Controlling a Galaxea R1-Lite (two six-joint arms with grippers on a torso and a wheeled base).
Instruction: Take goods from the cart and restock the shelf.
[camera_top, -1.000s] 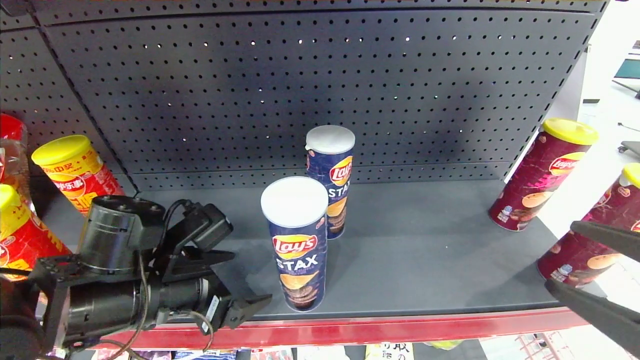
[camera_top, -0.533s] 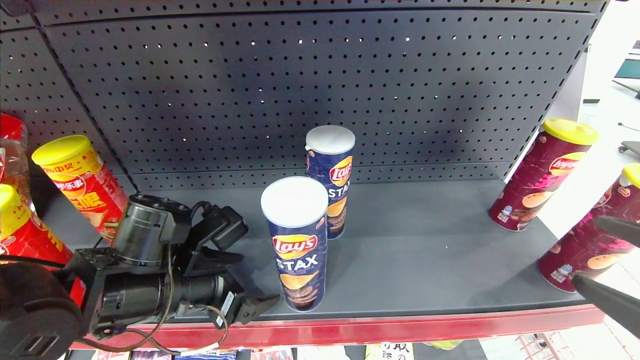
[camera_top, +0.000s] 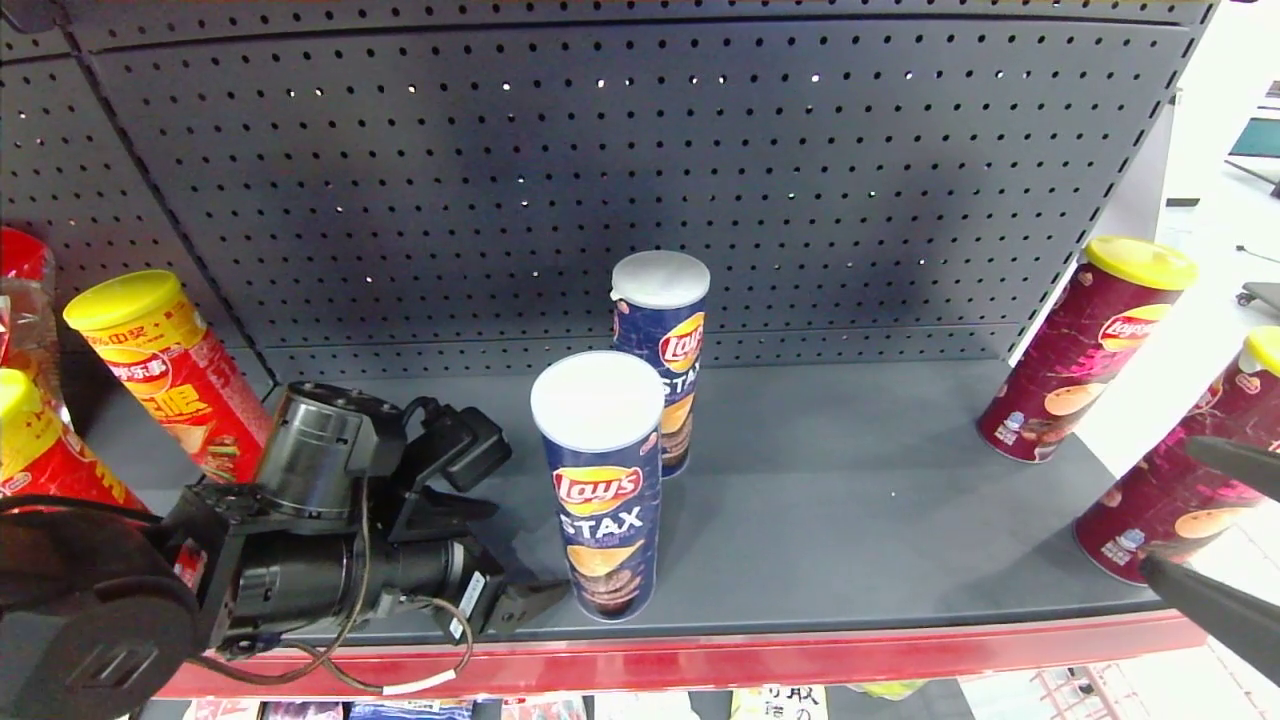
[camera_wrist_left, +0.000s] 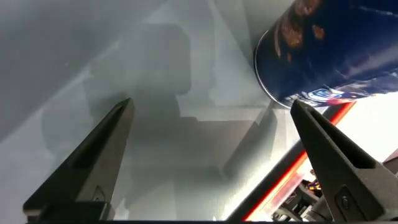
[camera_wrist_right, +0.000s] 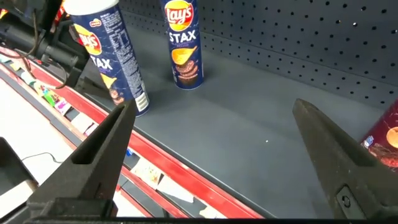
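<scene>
Blue can (camera_top: 605, 500) stands upright on the shelf (camera_top: 850, 520), just ahead of my left claw (camera_top: 530, 548), which has crept closer with jaws spread and seems to have nudged it slightly aside. My right claw (camera_top: 1168, 505), also spread, has drawn back. I judge this can placed.
</scene>
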